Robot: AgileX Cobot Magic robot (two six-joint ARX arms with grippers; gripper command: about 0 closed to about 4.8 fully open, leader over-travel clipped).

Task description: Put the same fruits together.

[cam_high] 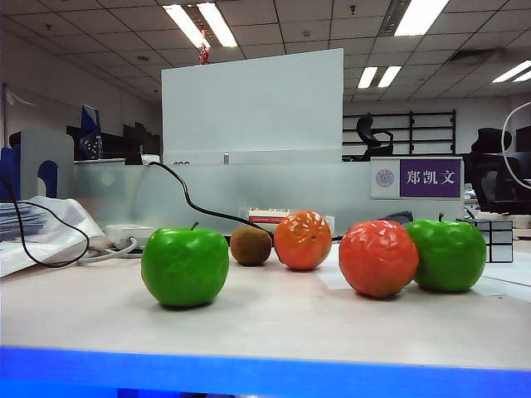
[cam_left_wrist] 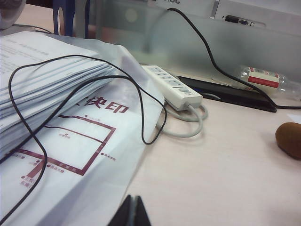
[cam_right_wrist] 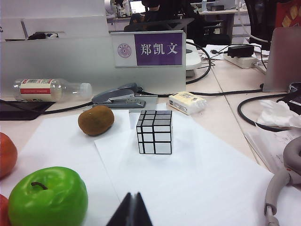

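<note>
1. Grippers are sitting pressed shut, holding nothing: left gripper [cam_left_wrist: 131, 212] over bare table near a paper stack [cam_left_wrist: 51, 80], right gripper [cam_right_wrist: 131, 210] beside one green apple [cam_right_wrist: 48, 197].
2. Both green apples [cam_high: 185, 267] [cam_high: 450, 254] are standing upright, stems pointing up, at the row's ends.
3. Orange fruits [cam_high: 303, 240] [cam_high: 378, 259] are sitting between them, the right one just beside the right apple.

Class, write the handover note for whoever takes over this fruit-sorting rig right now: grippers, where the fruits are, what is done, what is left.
Left gripper: fingers shut, empty, well above the table beside the paper stack.
Right gripper: fingers shut, empty, near the right green apple.
Fruits, exterior view: left green apple, kiwi, left orange fruit, right orange fruit, then the right green apple.
Done: nothing; apples stand at opposite ends.
Left: bring the apples together and the orange fruits together.
</note>
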